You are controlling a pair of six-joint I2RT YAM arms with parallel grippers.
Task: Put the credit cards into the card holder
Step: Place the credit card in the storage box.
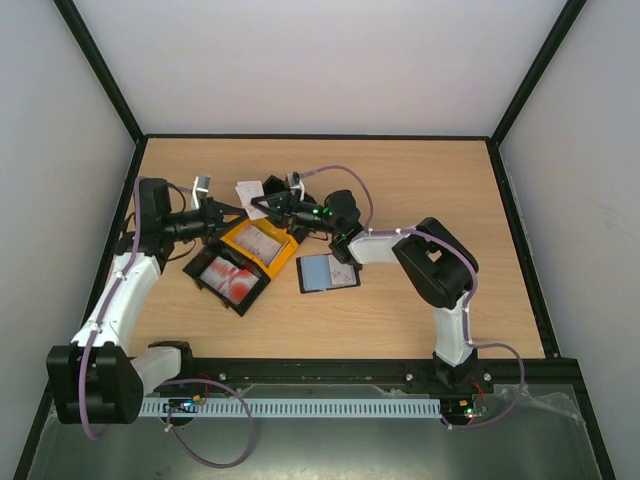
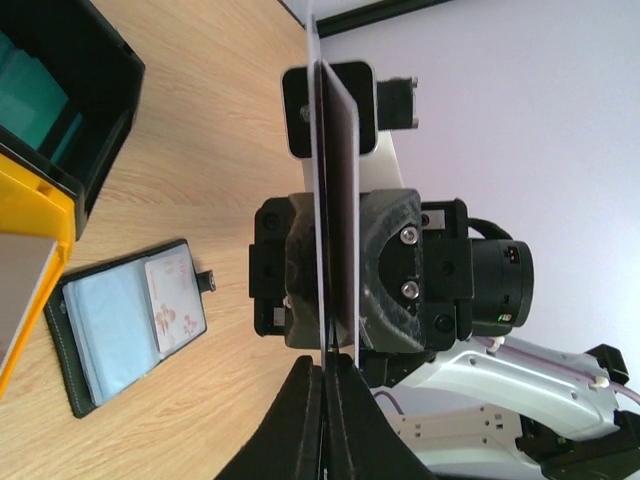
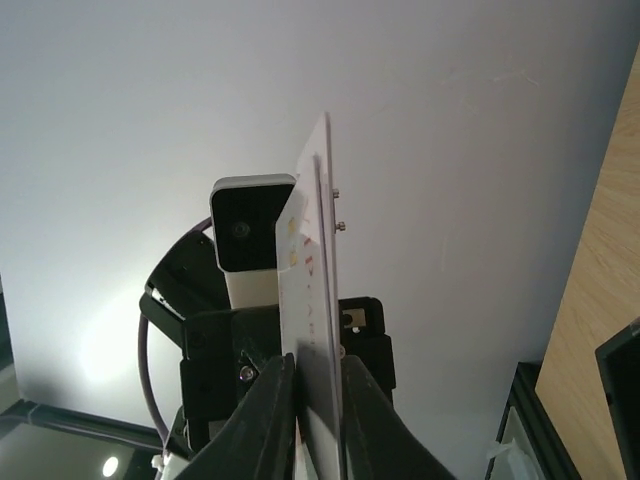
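Two pale credit cards hang in the air between my two grippers, above the trays. In the left wrist view the cards show edge-on, and my left gripper is shut on their near edge. My right gripper faces them from the other side. Its jaws stand slightly apart round the far end of the cards. From above, the left gripper and right gripper nearly meet. The black card holder lies open on the table with a pale card in one pocket.
A yellow tray and a black tray of red-and-white cards sit below the grippers. Another black tray holds teal cards. Bare wood stretches to the right and far side, ringed by a black frame and white walls.
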